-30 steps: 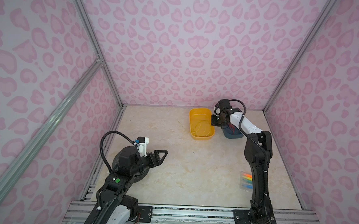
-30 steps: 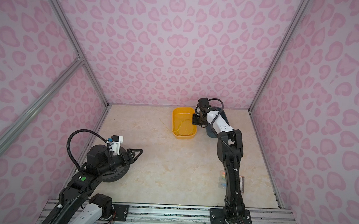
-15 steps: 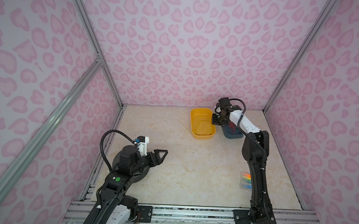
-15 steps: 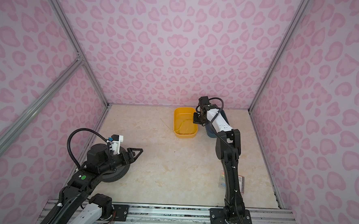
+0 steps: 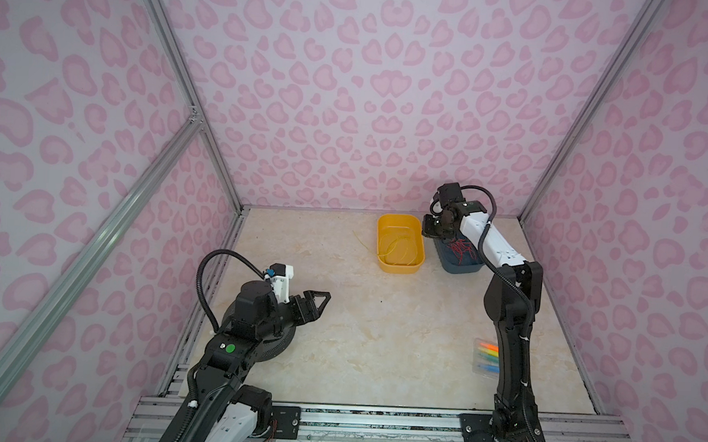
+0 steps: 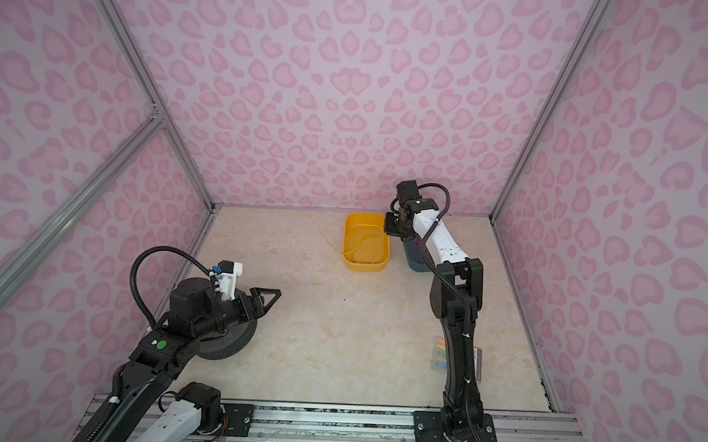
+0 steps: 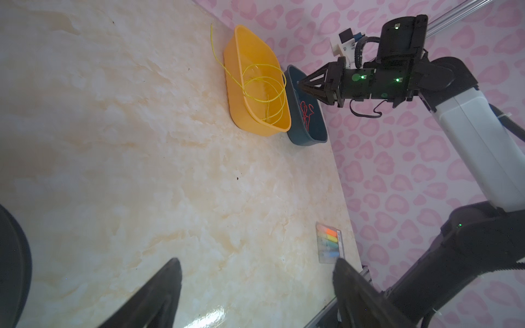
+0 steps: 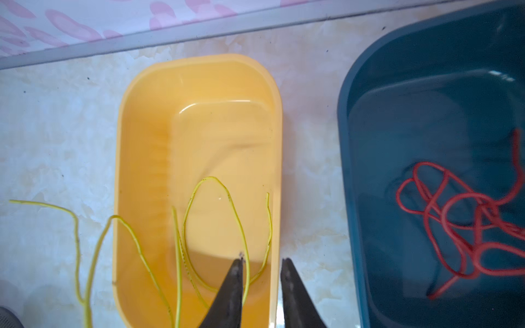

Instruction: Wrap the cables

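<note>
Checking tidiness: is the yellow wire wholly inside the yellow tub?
No, part of the wire trails over the rim of the tub onto the table.

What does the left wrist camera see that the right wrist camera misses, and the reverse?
Only left wrist: the right pincer from outside, the marker pack, and the left pincer spread wide. Only right wrist: the narrow gap between the right pincer's tips. Both: the yellow wire looping in the yellow tub, red wires in the blue tub.
</note>
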{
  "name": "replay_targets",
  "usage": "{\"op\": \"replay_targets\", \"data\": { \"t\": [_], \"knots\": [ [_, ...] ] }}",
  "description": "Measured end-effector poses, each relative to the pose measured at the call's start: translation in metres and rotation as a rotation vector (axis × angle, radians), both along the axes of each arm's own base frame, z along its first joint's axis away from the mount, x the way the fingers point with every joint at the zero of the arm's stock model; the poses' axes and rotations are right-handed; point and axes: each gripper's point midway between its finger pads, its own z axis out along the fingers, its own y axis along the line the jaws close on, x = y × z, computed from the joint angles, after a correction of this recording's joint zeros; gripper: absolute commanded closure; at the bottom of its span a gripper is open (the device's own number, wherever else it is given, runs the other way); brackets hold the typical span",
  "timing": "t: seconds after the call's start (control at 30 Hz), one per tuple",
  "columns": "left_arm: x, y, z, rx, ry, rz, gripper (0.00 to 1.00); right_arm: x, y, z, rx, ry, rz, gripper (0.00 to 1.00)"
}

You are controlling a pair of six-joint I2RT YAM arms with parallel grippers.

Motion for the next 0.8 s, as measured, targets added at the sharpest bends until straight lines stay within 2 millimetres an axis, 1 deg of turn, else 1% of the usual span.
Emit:
{"op": "replay_targets", "data": {
  "t": [0.07, 0.17, 0.2, 0.23, 0.27, 0.33, 0.37, 0.4, 0.43, 0.47, 0.5, 0.53, 0.57, 0.6, 0.63, 0.67, 0.7, 0.73, 0.77, 0.8],
  "knots": [
    [0.005, 0.007, -0.004, 0.029, 0.019, 0.042, 0.16, -0.005, -0.008, 0.019, -0.01, -0.038, -0.016, 0.73],
    [0.014, 0.024, -0.017, 0.099, 0.075, 0.147, 0.18, -0.021, -0.014, 0.042, -0.014, -0.085, -0.024, 0.71],
    [0.017, 0.032, -0.023, 0.13, 0.102, 0.193, 0.21, -0.031, -0.014, 0.05, -0.016, -0.109, -0.021, 0.7],
    [0.018, 0.039, -0.029, 0.157, 0.119, 0.226, 0.24, -0.041, -0.013, 0.052, -0.021, -0.116, -0.019, 0.67],
    [0.02, 0.046, -0.035, 0.19, 0.136, 0.258, 0.25, -0.055, -0.012, 0.059, -0.03, -0.14, -0.02, 0.61],
    [0.021, 0.055, -0.042, 0.245, 0.149, 0.29, 0.22, -0.091, -0.008, 0.068, -0.064, -0.193, -0.019, 0.52],
    [0.021, 0.059, -0.044, 0.264, 0.151, 0.306, 0.18, -0.112, -0.002, 0.074, -0.073, -0.24, -0.011, 0.45],
    [0.022, 0.065, -0.044, 0.285, 0.152, 0.333, 0.15, -0.13, 0.001, 0.078, -0.089, -0.286, -0.013, 0.36],
    [0.022, 0.069, -0.045, 0.298, 0.152, 0.351, 0.14, -0.144, 0.003, 0.078, -0.105, -0.313, -0.007, 0.29],
    [0.022, 0.074, -0.045, 0.314, 0.152, 0.376, 0.13, -0.16, 0.005, 0.077, -0.113, -0.354, -0.007, 0.3],
    [0.023, 0.078, -0.046, 0.327, 0.152, 0.397, 0.12, -0.171, 0.0, 0.073, -0.12, -0.383, -0.029, 0.37],
    [0.023, 0.083, -0.047, 0.341, 0.154, 0.415, 0.1, -0.18, -0.007, 0.066, -0.111, -0.4, -0.059, 0.53],
    [0.023, 0.086, -0.049, 0.354, 0.162, 0.427, 0.1, -0.187, -0.017, 0.056, -0.093, -0.399, -0.094, 0.64],
    [0.023, 0.089, -0.052, 0.368, 0.176, 0.444, 0.1, -0.192, -0.028, 0.046, -0.062, -0.388, -0.136, 0.71],
    [0.023, 0.093, -0.055, 0.384, 0.19, 0.46, 0.11, -0.195, -0.038, 0.036, -0.02, -0.376, -0.181, 0.75],
    [0.023, 0.096, -0.058, 0.393, 0.202, 0.471, 0.11, -0.196, -0.047, 0.028, 0.023, -0.37, -0.223, 0.77],
    [0.023, 0.099, -0.061, 0.405, 0.217, 0.488, 0.12, -0.198, -0.051, 0.021, 0.063, -0.361, -0.248, 0.75],
    [0.023, 0.104, -0.065, 0.418, 0.236, 0.506, 0.12, -0.2, -0.05, 0.015, 0.091, -0.349, -0.246, 0.71],
    [0.024, 0.11, -0.069, 0.431, 0.257, 0.529, 0.12, -0.203, -0.042, 0.01, 0.114, -0.335, -0.223, 0.65],
    [0.026, 0.115, -0.074, 0.44, 0.283, 0.55, 0.13, -0.207, -0.031, 0.008, 0.129, -0.328, -0.187, 0.59]
  ]
}}
